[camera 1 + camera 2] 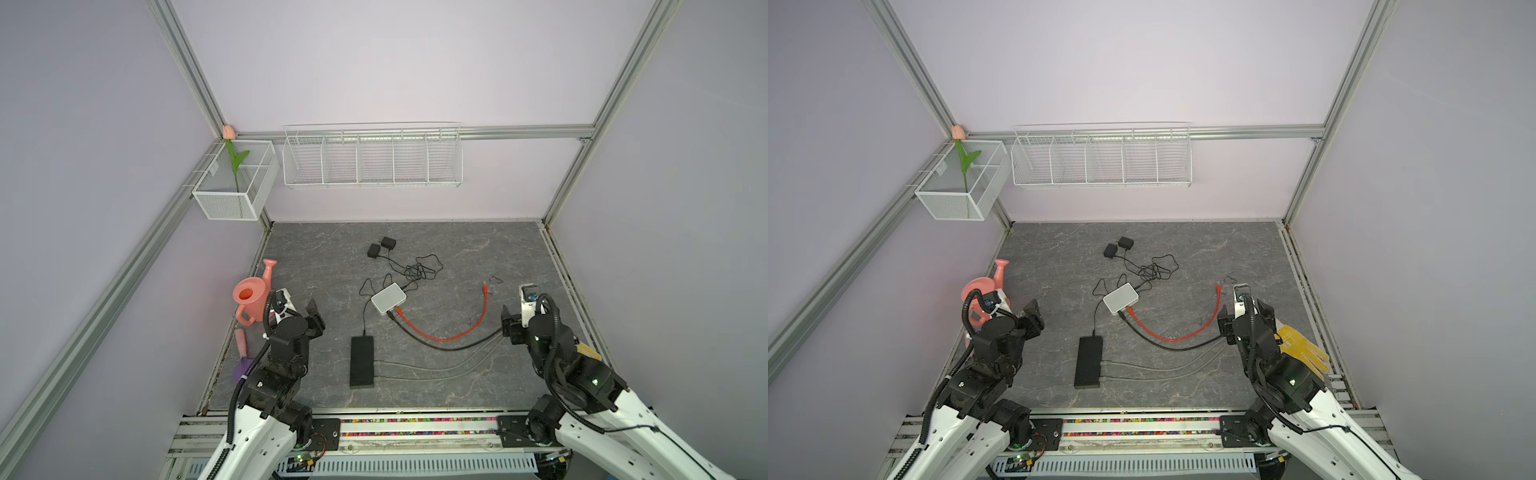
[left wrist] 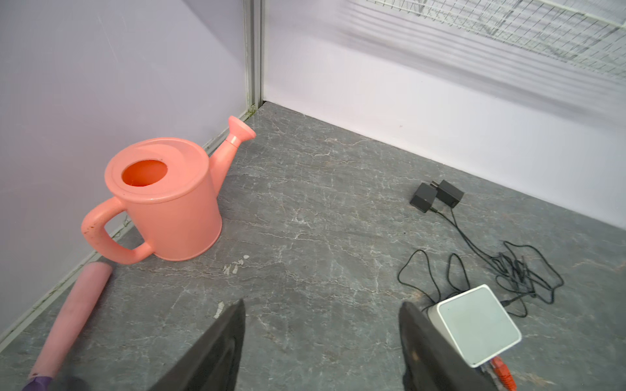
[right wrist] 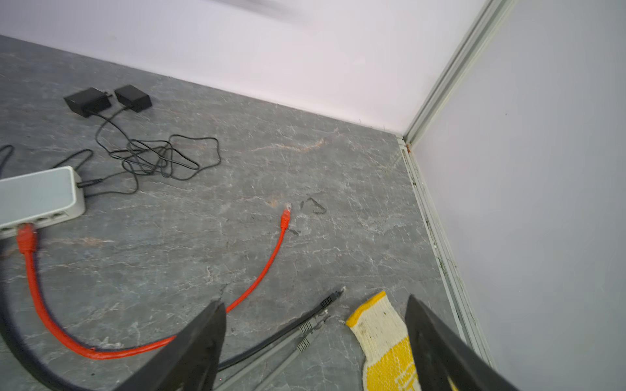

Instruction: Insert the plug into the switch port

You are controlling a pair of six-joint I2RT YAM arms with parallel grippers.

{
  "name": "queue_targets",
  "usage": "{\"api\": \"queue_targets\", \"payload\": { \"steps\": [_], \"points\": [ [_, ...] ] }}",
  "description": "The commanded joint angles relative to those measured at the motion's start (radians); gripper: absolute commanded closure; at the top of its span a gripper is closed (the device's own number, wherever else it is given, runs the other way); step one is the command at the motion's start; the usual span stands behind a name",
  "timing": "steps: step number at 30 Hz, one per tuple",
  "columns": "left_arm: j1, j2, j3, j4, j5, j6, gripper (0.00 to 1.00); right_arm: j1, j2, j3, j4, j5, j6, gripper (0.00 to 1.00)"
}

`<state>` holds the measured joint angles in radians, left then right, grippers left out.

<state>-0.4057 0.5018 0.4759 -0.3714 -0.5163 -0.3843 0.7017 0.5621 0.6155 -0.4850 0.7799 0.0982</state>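
The white switch point(image 1: 388, 298) lies askew near the middle of the gray marbled surface point(image 1: 478, 249). A red plug point(image 3: 25, 237) sits in a port on its near face. A black cable point(image 1: 436, 345) reaches the same face just beside it, though whether that one is seated cannot be told. The red cable point(image 1: 457, 334) curves toward the right arm and ends in a free red plug point(image 3: 285, 218) on bare surface, well apart from the switch.

The right claw point(image 3: 315, 301) is spread wide with nothing between its fingers, above the loose ends of the black cable and two gray cables point(image 1: 436, 368), just beside a yellow-and-white knit glove point(image 3: 382, 338). The left claw point(image 2: 321, 338) is spread and empty, left of the switch and apart from it.

The gray cables run to a long black box point(image 1: 361, 361) in front of the switch. Two power adapters point(image 1: 381, 247) and tangled thin wire point(image 1: 422, 268) lie behind it. A pink watering can point(image 2: 166, 203) and a trowel point(image 2: 71, 315) sit along the left wall.
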Motion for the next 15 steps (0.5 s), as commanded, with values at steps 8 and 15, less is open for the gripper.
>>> {"api": "queue_targets", "payload": {
  "steps": [8,15],
  "points": [
    [0.005,0.069,-0.027,0.073,-0.085,0.075,0.29,-0.007,0.037,-0.066,-0.002,0.148,0.112,0.07],
    [0.006,0.129,-0.033,0.101,-0.130,0.108,0.29,-0.009,0.040,-0.106,0.002,0.237,0.162,0.05]
  ]
}}
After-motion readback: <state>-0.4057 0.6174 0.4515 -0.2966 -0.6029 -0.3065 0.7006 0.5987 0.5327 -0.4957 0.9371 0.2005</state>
